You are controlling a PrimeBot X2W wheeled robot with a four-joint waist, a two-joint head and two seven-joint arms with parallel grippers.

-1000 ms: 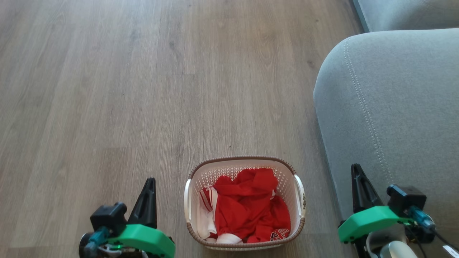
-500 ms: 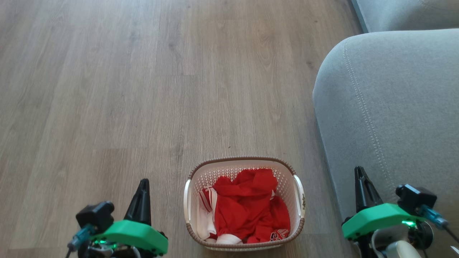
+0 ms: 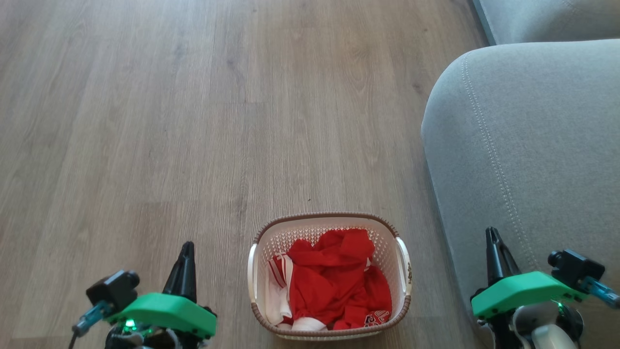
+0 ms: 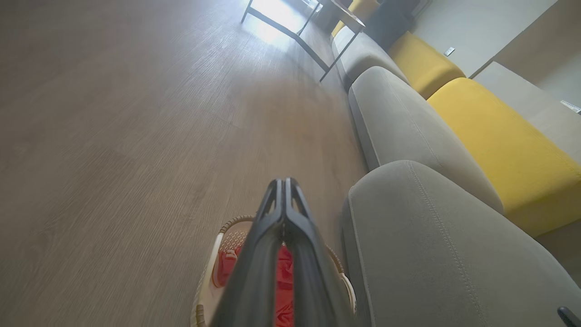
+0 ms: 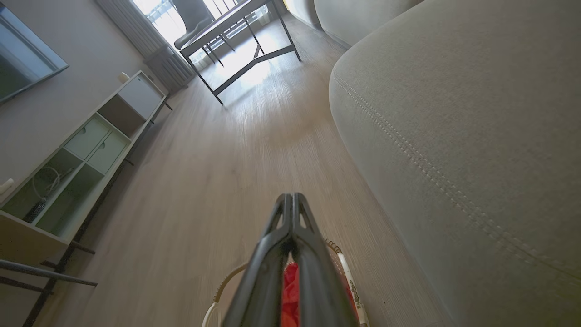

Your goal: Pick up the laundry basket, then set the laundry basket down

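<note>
Wood-grain floor (image 3: 145, 121) carried everything in the scene. A grey upholstered sofa armrest (image 3: 533, 145) bulked along the floor's right side. The laundry basket (image 3: 319, 216) stood upright on the floor between the two arms, near the armrest, with a narrow strip of floor between them. Red and white clothes (image 3: 334, 281) lay heaped inside it, below the brown rim.

The left gripper (image 3: 186, 249) hung on the basket's left and the right gripper (image 3: 493, 237) over the armrest's edge on its right, each apart from the nearer white side handle. In both wrist views the dark fingers lay pressed together tip to tip, gripping nothing.

Judged from this arrangement, the basket rested free of any grasp. The frames alone did not settle whether the lift was still to come or the set-down already made. If the former, both steps remained, starting with spreading the fingers and reaching for the handles.
</note>
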